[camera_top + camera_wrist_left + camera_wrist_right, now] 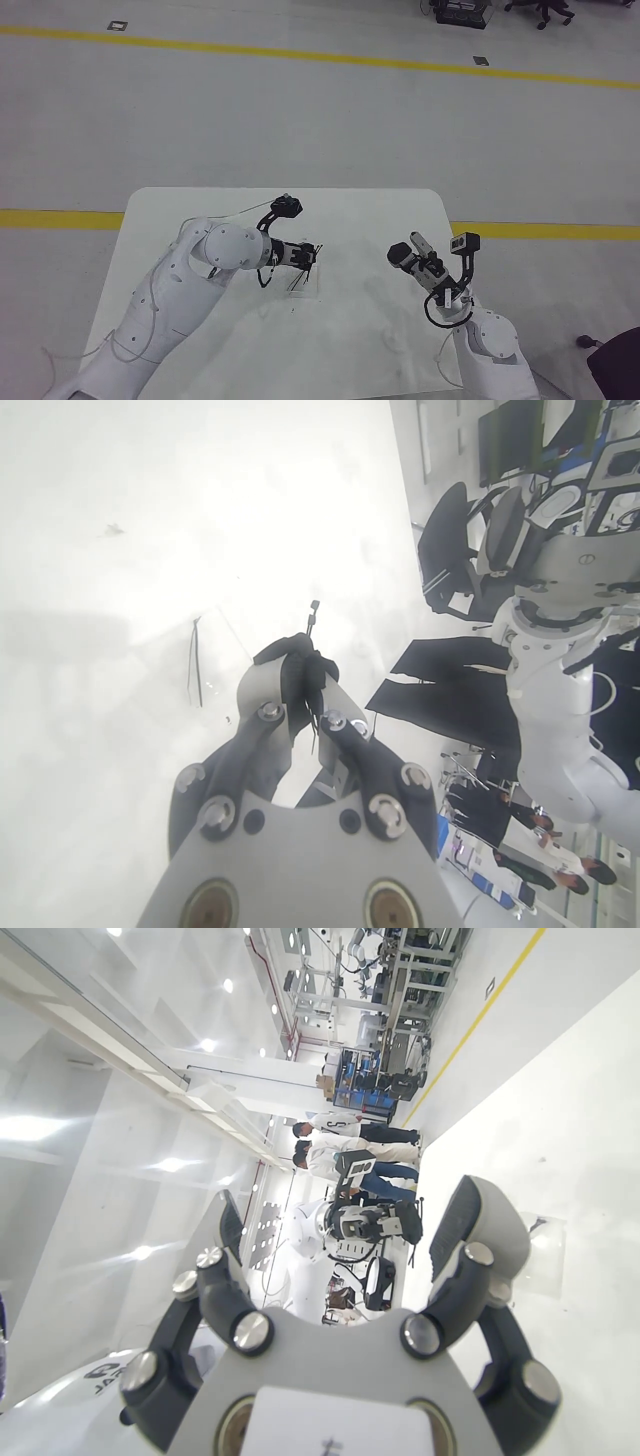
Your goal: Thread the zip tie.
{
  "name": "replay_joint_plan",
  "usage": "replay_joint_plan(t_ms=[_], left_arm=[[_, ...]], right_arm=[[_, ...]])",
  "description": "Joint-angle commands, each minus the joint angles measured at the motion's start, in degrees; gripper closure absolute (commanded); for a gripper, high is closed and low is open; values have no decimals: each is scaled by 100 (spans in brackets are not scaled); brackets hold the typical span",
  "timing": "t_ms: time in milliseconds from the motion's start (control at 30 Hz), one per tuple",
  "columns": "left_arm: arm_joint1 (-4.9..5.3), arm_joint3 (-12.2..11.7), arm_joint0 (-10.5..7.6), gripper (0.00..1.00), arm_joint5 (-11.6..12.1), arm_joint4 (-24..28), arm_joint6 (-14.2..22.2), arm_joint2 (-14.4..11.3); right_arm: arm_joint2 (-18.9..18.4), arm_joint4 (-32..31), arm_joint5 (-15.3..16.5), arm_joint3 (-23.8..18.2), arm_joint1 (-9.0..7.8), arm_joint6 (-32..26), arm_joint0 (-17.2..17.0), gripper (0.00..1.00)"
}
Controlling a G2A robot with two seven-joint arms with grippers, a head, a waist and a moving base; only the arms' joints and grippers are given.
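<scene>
1. My left fingers (300, 667) are clamped tight on the zip tie (311, 622), near the middle of the surface (200, 215). The head end pokes out past the tips, I'd guess so the slot stays reachable.
2. My right fingers (452, 1218) are wide apart and holding nothing, at 3 o'clock from the left ones. They look ready to take the tail.
3. Spare ties (195, 665) lie on a clear bag (545, 1253) at about 6 o'clock from my left fingers, probably just stock.
4. Writing: nothing legible on the tie or bag, and the lettering on my arm shell is cut off, can't read it.
</scene>
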State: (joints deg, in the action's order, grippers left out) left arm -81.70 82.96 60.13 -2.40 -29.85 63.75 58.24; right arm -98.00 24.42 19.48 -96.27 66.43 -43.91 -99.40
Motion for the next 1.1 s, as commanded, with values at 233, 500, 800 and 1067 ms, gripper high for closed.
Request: replay_joint_plan(t_ms=[233, 500, 800, 1067], left_arm=[[25, -15, 103, 100, 99, 526, -193, 67], [104, -10, 112, 100, 367, 1399, -39, 212], [139, -29, 92, 100, 401, 1542, 40, 197], [144, -44, 165, 100, 398, 2080, -21, 193]], right_arm=[[196, 203, 0, 167, 22, -50, 54, 0], [730, 286, 0, 854, 93, -467, 558, 0], [1103, 283, 0, 1123, 203, -608, 1011, 0], [1216, 195, 0, 987, 217, -629, 1002, 0]])
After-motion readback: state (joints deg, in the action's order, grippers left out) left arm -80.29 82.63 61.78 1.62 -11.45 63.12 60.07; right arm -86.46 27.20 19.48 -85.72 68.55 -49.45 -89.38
